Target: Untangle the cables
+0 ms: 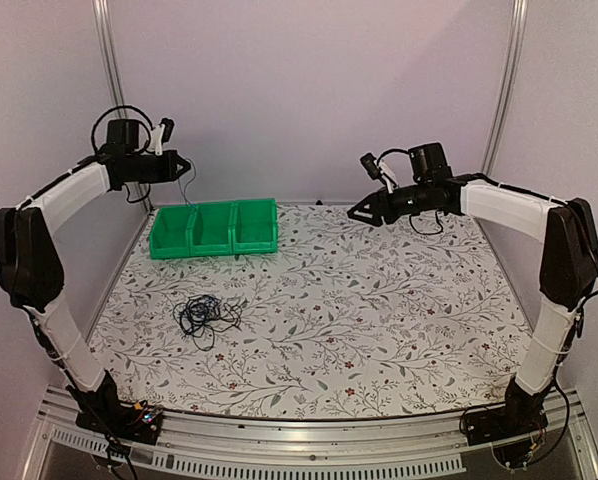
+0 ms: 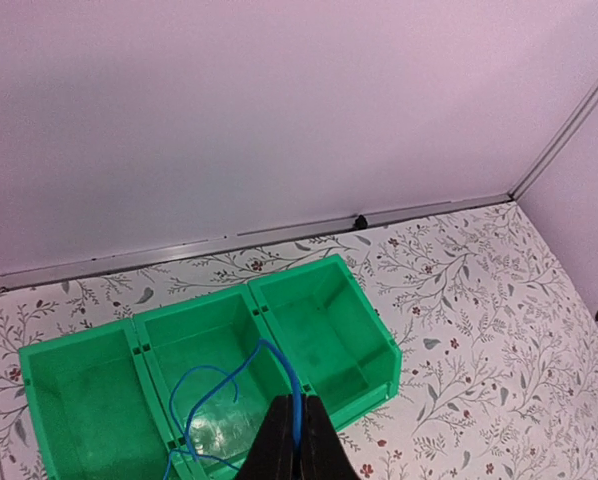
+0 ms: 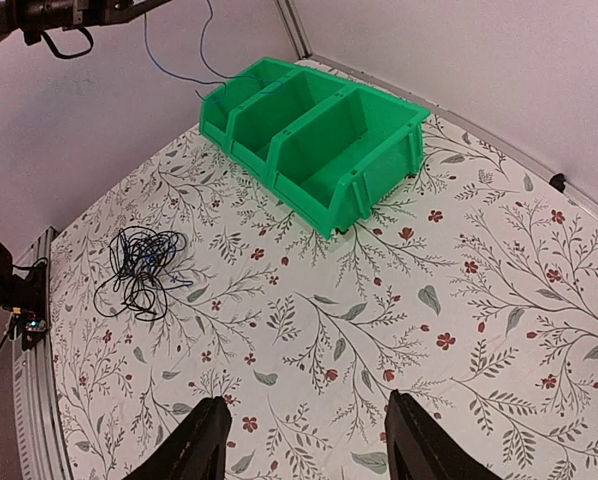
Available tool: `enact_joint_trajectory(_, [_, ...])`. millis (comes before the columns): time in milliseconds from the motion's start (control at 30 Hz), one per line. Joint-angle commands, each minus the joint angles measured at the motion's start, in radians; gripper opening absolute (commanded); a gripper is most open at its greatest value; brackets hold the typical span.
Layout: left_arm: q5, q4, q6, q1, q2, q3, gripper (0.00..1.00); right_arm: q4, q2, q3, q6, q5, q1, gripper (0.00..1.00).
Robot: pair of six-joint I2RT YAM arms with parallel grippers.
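The left gripper (image 1: 182, 163) hangs high over the table's (image 1: 379, 320) 10 o'clock corner with its jaws pressed together on a thin blue cable (image 2: 282, 362). In the left wrist view the cable rises from between the fingertips, arcs over, and loops down in front of the middle compartment of the green bin (image 1: 211, 248). Its lower end runs out of view near the divider toward the neighbouring compartment, and the pictures do not show whether it touches the bin floor. The three-compartment bin sits at about 10 o'clock on the flower-patterned tabletop, close to the back wall and directly below the left gripper. The bundle of black cables (image 1: 207, 315) lies loose on the table at about 8 o'clock, nearer the arm bases than the bin is and well apart from it; the right wrist view shows a few blue strands mixed into its tangle. Neither gripper touches the bundle. The right gripper (image 1: 359, 213) is raised above the table at about 1 o'clock and points toward the bin. Its fingers (image 3: 204, 445) stand wide apart with nothing between them, only patterned tabletop showing in the gap.
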Motion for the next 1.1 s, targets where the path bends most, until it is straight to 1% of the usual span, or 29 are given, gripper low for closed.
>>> enact_joint_trajectory(0, [-0.072,-0.017,0.009,0.046,-0.013,0.051,0.00,-0.010,-0.041,-0.019,-0.013,0.018,0.006,0.57])
enact_joint_trajectory(200, [-0.077,-0.001,-0.006,0.108,-0.001,0.042,0.00,-0.017,-0.054,-0.044,-0.026,0.036,0.007,0.58])
enact_joint_trajectory(433, [-0.060,0.071,-0.042,0.154,0.024,-0.009,0.00,-0.031,-0.061,-0.057,-0.052,0.064,0.017,0.59])
enact_joint_trajectory(667, [-0.067,0.084,-0.059,0.164,0.093,0.026,0.00,-0.044,-0.070,-0.074,-0.087,0.098,0.033,0.59])
enact_joint_trajectory(1067, [-0.001,0.214,-0.210,0.151,0.203,0.026,0.00,-0.058,-0.086,-0.104,-0.125,0.125,0.038,0.60])
